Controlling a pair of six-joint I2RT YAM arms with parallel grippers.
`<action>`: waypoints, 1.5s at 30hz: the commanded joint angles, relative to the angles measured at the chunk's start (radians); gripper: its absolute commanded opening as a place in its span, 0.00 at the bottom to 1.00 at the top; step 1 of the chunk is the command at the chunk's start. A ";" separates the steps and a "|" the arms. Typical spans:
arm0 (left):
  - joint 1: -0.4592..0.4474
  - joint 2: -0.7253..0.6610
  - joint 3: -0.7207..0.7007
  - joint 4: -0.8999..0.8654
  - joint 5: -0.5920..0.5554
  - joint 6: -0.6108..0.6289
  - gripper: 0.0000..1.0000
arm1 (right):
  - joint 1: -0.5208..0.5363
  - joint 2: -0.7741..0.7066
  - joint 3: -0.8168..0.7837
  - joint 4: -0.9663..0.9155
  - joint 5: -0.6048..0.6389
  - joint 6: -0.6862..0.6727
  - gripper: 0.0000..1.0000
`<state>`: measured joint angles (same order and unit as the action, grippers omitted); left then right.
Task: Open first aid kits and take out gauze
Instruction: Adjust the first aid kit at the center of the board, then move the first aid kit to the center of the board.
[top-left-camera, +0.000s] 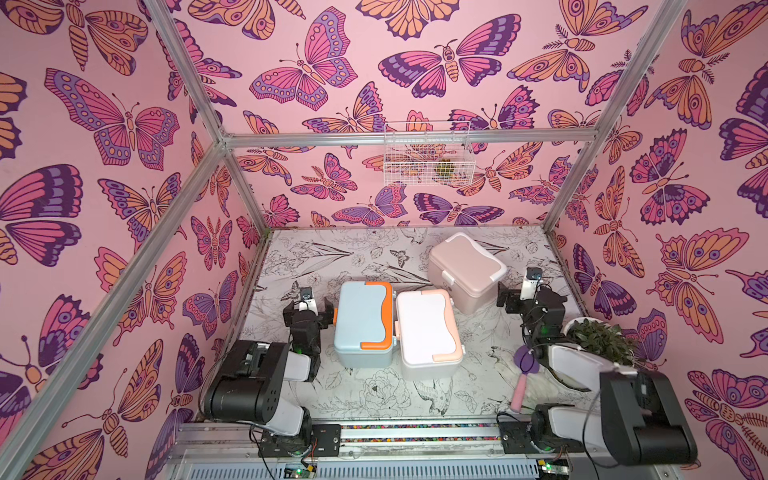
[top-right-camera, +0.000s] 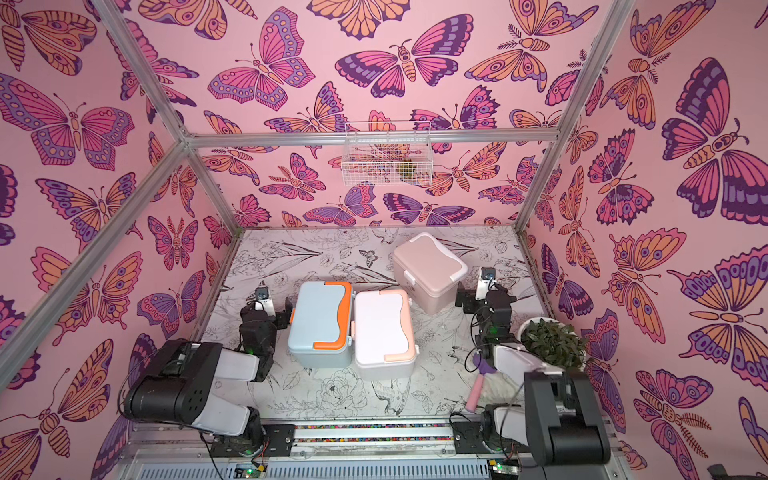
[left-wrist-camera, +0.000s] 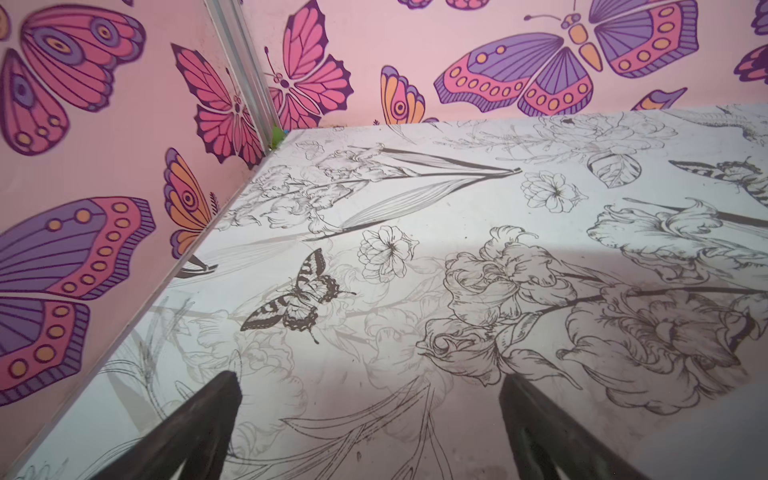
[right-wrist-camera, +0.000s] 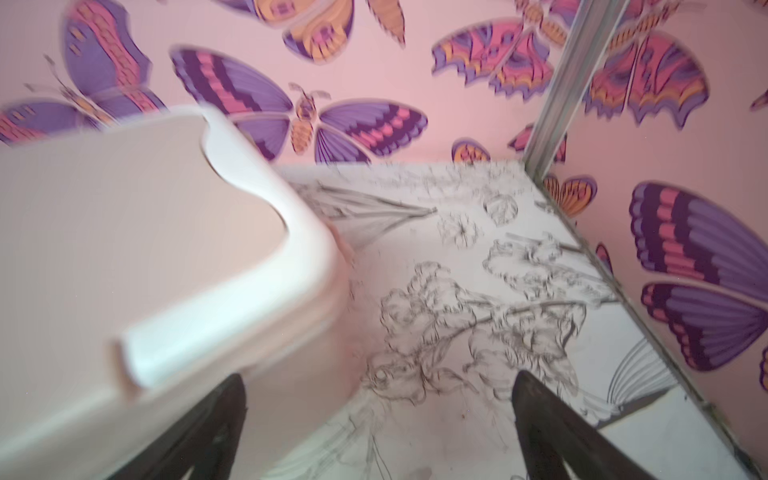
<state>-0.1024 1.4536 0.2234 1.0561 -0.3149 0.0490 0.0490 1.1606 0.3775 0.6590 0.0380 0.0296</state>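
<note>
Three first aid kits stand shut on the flower-print table in both top views. The light blue one with orange trim (top-left-camera: 363, 322) (top-right-camera: 320, 322) touches the white one with peach trim (top-left-camera: 428, 332) (top-right-camera: 384, 332). The dusty pink one (top-left-camera: 465, 270) (top-right-camera: 430, 268) sits farther back right, turned at an angle. My left gripper (top-left-camera: 309, 306) (left-wrist-camera: 370, 376) is open just left of the blue kit, over bare table. My right gripper (top-left-camera: 530, 296) (right-wrist-camera: 380, 376) is open just right of the pink kit (right-wrist-camera: 145, 249), holding nothing. The gauze is out of view.
A purple brush with a pink handle (top-left-camera: 524, 374) lies at the front right beside my right arm. A potted green plant (top-left-camera: 598, 340) stands by the right wall. A white wire basket (top-left-camera: 428, 156) hangs on the back wall. Pink walls close in three sides.
</note>
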 joint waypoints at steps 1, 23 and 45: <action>-0.018 -0.165 0.031 -0.137 -0.042 0.028 0.99 | 0.029 -0.143 0.064 -0.213 0.006 0.115 0.99; -0.063 -0.926 0.362 -1.334 0.606 -0.791 0.99 | -0.024 -0.196 0.314 -0.780 -0.715 0.610 0.99; -0.191 -1.053 0.442 -2.020 0.669 -0.959 1.00 | 0.309 -0.292 0.289 -1.041 -0.394 0.554 0.99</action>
<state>-0.2657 0.4156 0.6724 -0.8768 0.3244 -0.8890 0.3233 0.8818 0.6773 -0.3378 -0.4393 0.5793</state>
